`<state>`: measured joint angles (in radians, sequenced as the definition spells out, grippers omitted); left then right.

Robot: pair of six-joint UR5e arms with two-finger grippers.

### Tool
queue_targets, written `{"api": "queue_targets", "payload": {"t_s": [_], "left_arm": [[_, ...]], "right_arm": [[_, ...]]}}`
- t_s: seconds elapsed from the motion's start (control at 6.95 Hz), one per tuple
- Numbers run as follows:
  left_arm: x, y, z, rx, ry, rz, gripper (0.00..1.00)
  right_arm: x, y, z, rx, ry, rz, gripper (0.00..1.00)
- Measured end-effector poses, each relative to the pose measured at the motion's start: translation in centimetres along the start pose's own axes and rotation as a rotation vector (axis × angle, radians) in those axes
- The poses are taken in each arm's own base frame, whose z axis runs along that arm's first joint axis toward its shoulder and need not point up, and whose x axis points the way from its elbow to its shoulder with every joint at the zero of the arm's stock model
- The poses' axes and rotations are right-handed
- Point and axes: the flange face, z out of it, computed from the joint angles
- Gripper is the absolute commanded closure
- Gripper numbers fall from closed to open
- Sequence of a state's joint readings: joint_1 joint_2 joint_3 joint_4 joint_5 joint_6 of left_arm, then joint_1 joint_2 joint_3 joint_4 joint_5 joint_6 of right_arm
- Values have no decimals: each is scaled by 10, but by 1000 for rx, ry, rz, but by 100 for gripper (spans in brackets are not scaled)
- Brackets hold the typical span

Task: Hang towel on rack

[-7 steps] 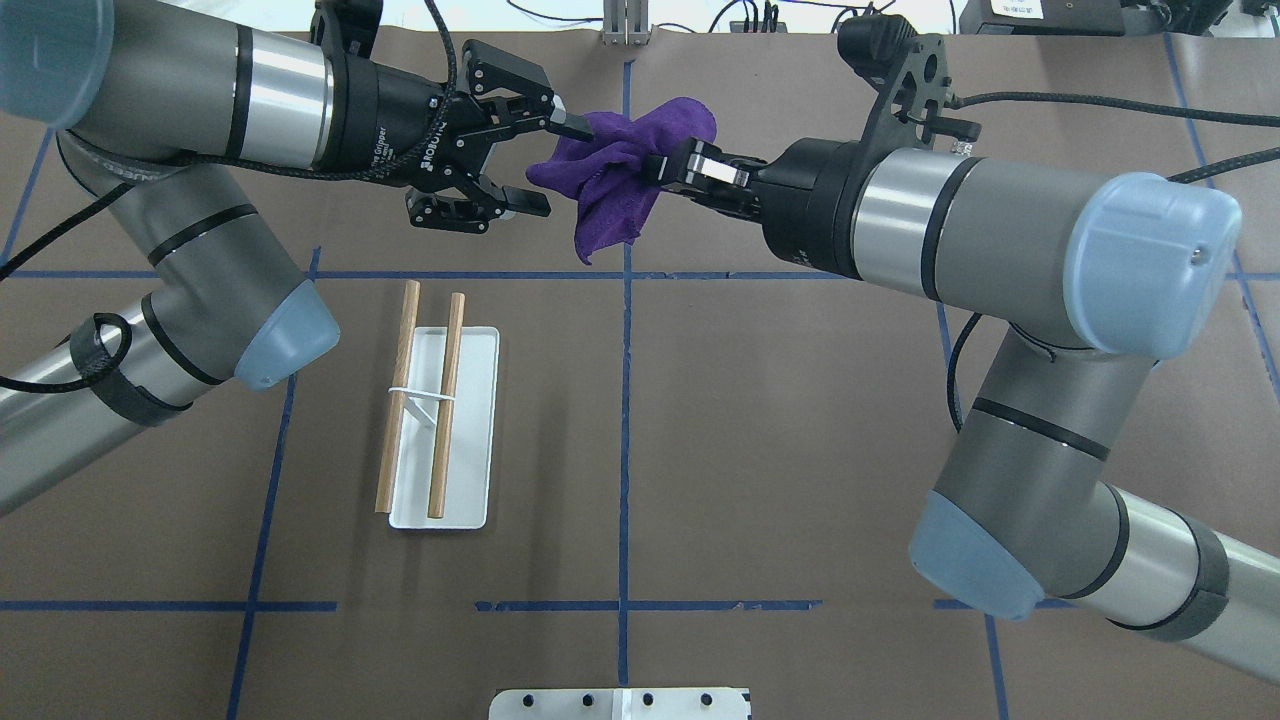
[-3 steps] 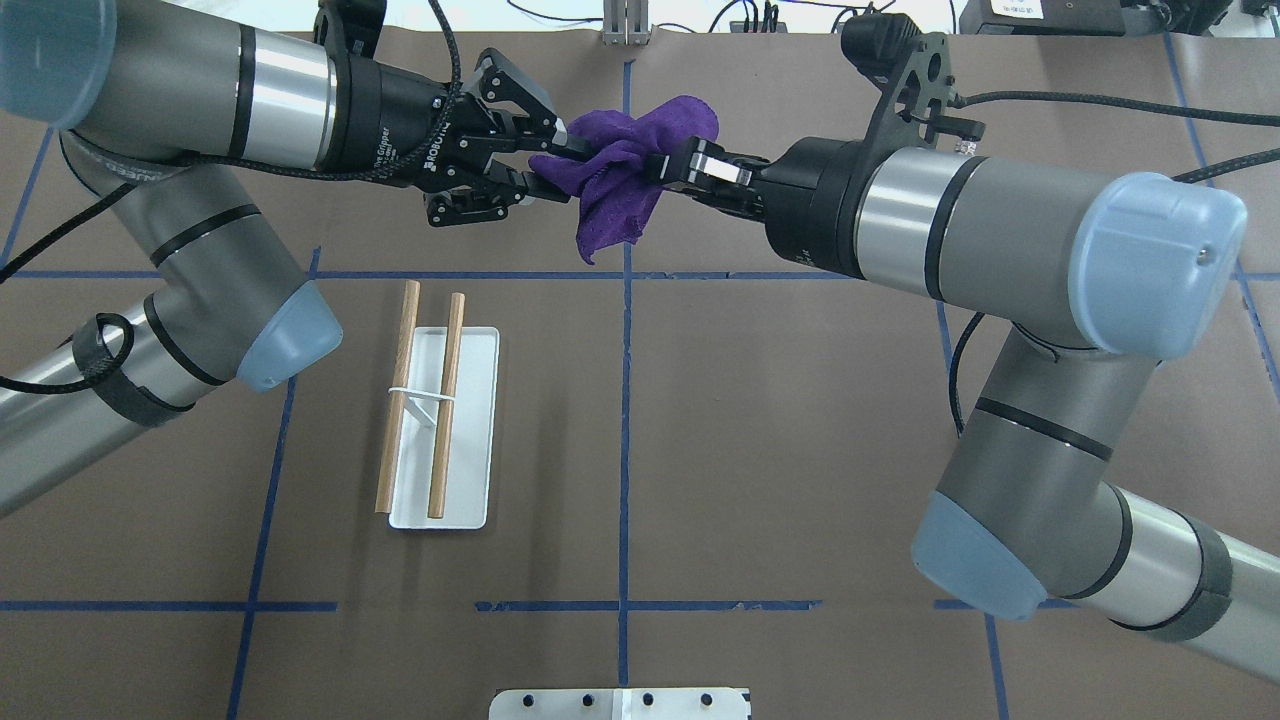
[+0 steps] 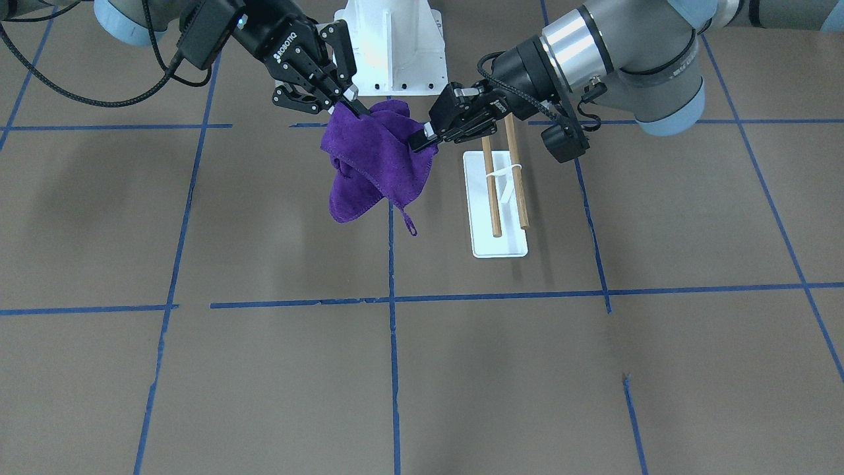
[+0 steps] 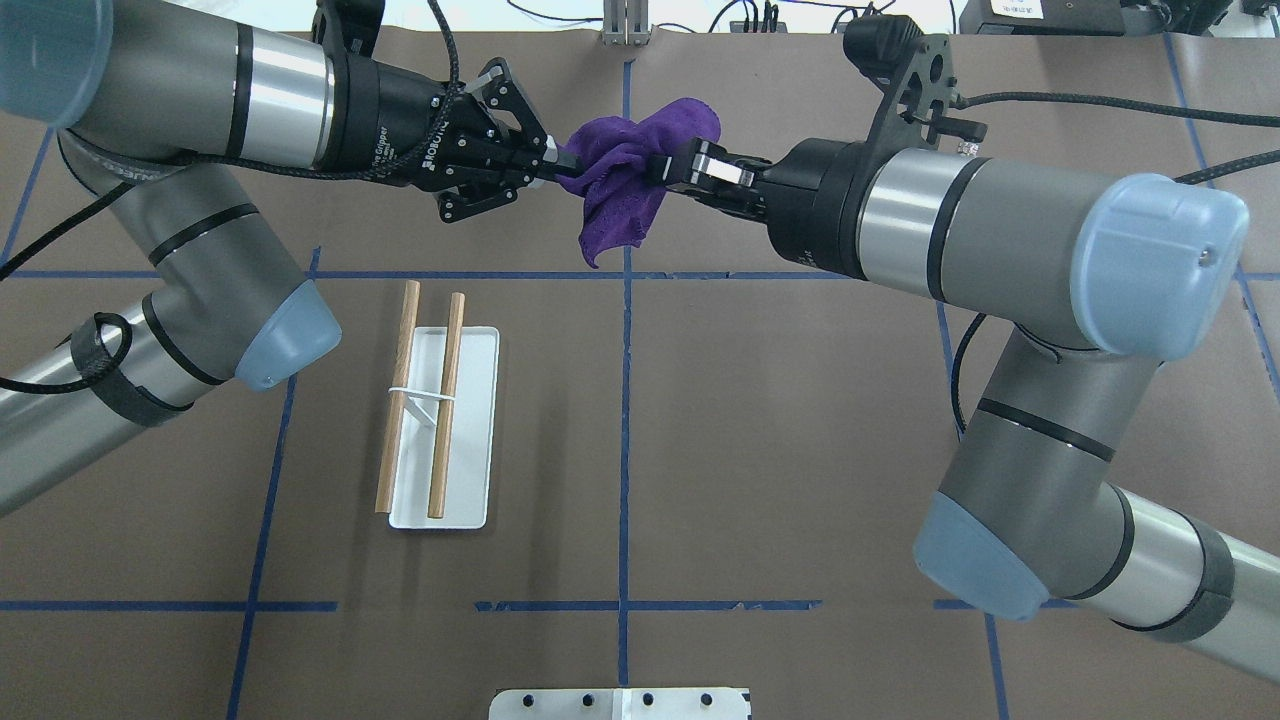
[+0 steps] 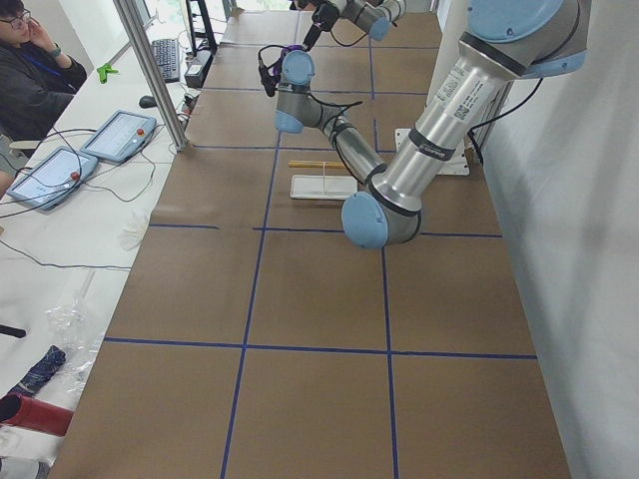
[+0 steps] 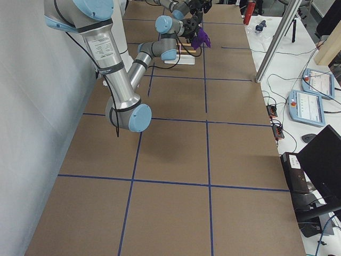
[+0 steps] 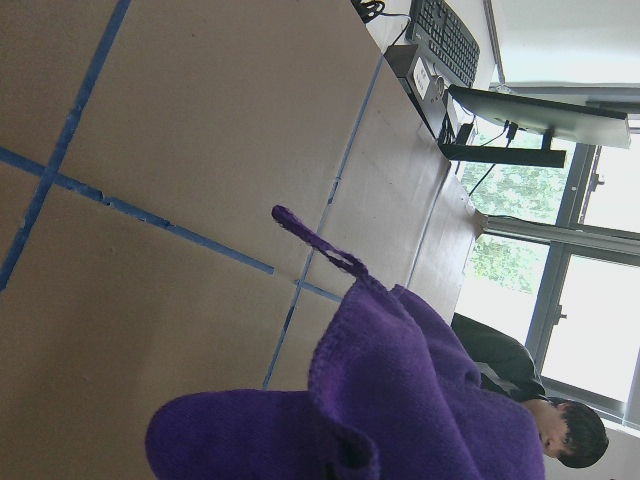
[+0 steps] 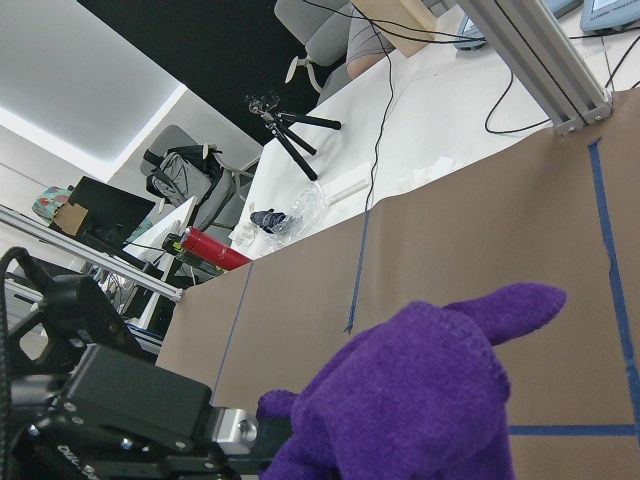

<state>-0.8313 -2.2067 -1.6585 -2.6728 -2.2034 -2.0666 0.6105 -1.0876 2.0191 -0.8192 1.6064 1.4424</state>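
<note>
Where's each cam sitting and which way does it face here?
Front: across the table, facing the robot, steeply down; both arms, left hand on its right.
Overhead: behind the robot, looking down; both arms, rack.
Exterior left: table's left end; left arm near.
Exterior right: opposite end; right arm near.
Left wrist: sees towel, table; no fingers.
Right wrist: sees towel, left hand.
Shared, front and overhead: left hand, right hand gripping towel.

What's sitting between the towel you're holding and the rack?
Nothing: the overhead view shows only bare table, crossed by a blue tape line, between the towel and the rack.
</note>
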Motion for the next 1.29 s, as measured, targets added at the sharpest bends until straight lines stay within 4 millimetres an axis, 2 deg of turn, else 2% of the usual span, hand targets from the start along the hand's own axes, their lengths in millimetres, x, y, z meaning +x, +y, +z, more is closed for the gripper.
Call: {"api": "queue_targets", "payload": {"t_s": [0.14, 1.01, 1.15, 1.29], "left_arm": [[0, 0, 0, 0, 0, 3, 100], [1, 1, -2, 1, 3, 2, 100], [1, 2, -4, 6, 8, 1, 100], [-1, 4, -11, 35, 28, 2, 100]], "right_arm": [[0, 0, 0, 0, 0, 0, 1], [-1, -1, -9, -6, -9, 12, 0], [5, -3, -14, -15, 2, 6, 0], [22, -16, -26, -24, 32, -1, 0]]}}
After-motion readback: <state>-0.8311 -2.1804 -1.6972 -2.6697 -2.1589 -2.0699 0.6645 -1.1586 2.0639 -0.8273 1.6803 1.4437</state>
